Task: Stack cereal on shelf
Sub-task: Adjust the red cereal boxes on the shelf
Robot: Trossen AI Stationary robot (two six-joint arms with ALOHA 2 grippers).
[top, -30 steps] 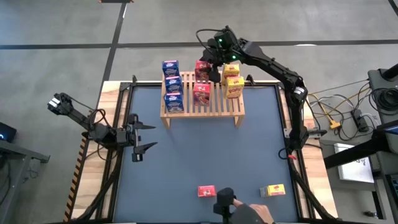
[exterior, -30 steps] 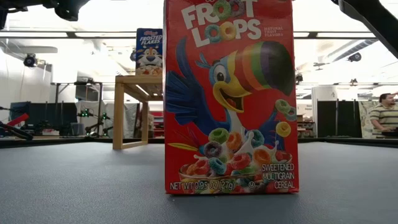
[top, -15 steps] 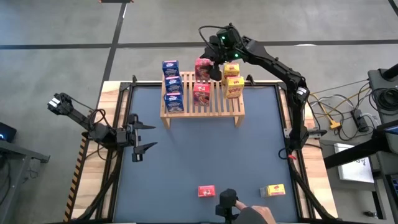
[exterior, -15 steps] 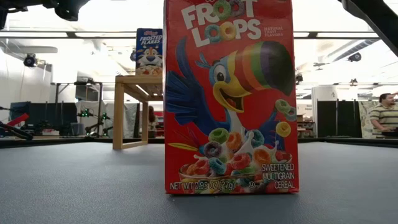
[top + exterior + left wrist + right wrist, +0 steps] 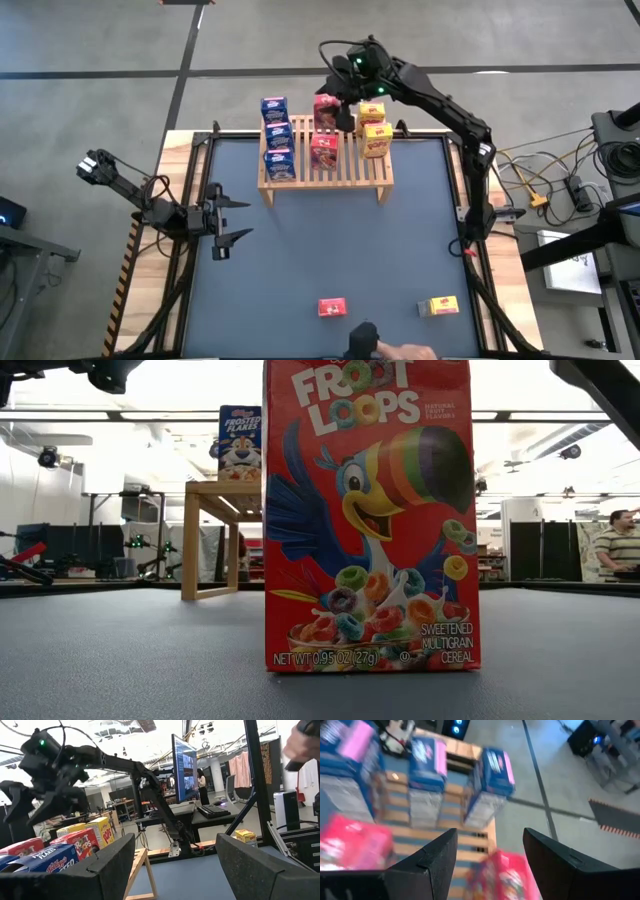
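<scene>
Seven cereal boxes stand on the slatted shelf at the table's far edge: three blue, two red, two yellow. A spare red box and yellow box wait on the near edge, the red one filling the low view. The right gripper hovers over the back red box, fingers spread and empty, while the left gripper idles wide open and empty at the left edge.
</scene>
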